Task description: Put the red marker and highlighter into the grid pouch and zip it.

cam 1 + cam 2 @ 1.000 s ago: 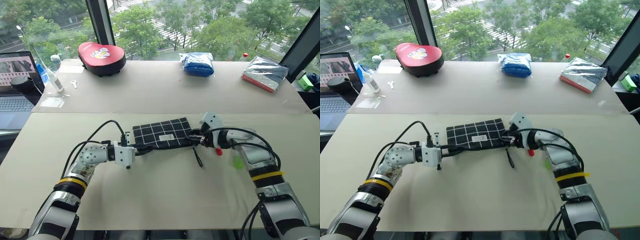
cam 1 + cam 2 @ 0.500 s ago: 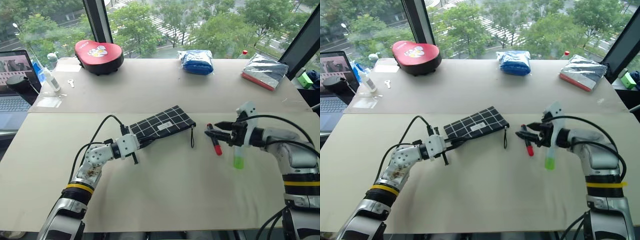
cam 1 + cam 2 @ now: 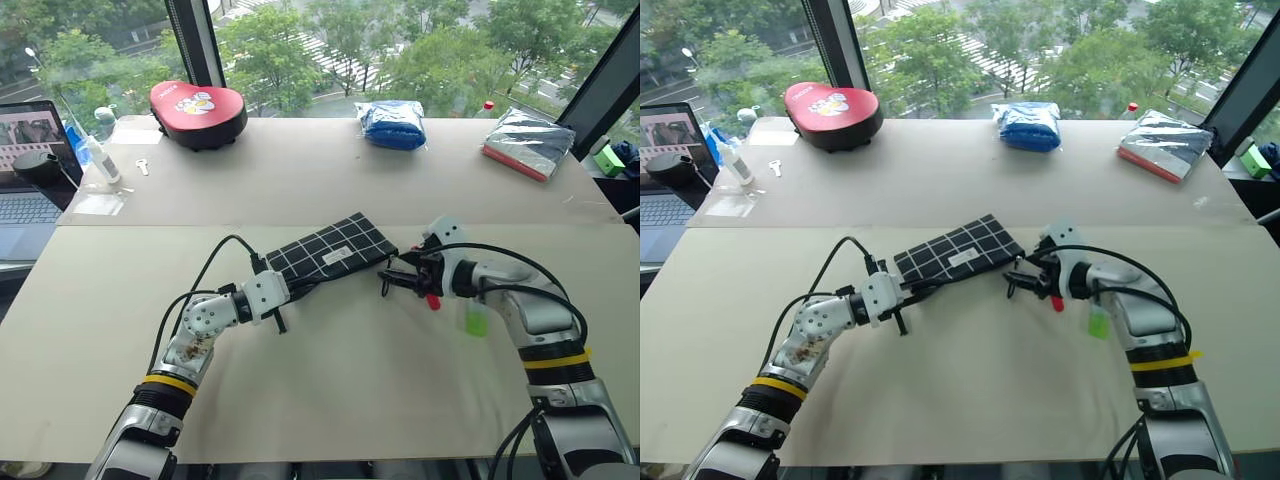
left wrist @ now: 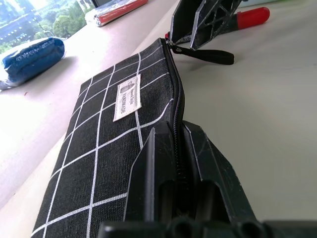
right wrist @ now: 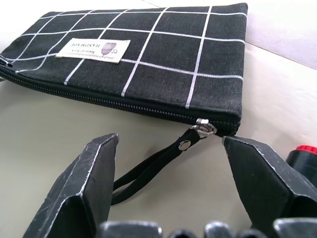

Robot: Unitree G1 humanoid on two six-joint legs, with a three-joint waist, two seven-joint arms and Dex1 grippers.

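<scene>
My left gripper (image 3: 283, 297) is clamped on the zipper edge of the grid pouch (image 3: 330, 252) at its left end, pinning it to the table (image 3: 330, 390). The pouch lies flat with its zipper fully closed, so nothing can be in it yet. At its right end the pull cord (image 5: 148, 171) trails from the slider, and my right gripper (image 5: 171, 163) stands wide open either side of that cord, not touching it. I judge I'm at the opening step: next I need to close on the cord and draw the slider toward the left. The red marker (image 3: 432, 299) lies just beside my right wrist, the highlighter (image 3: 476, 320) a little further right, both on the table.
</scene>
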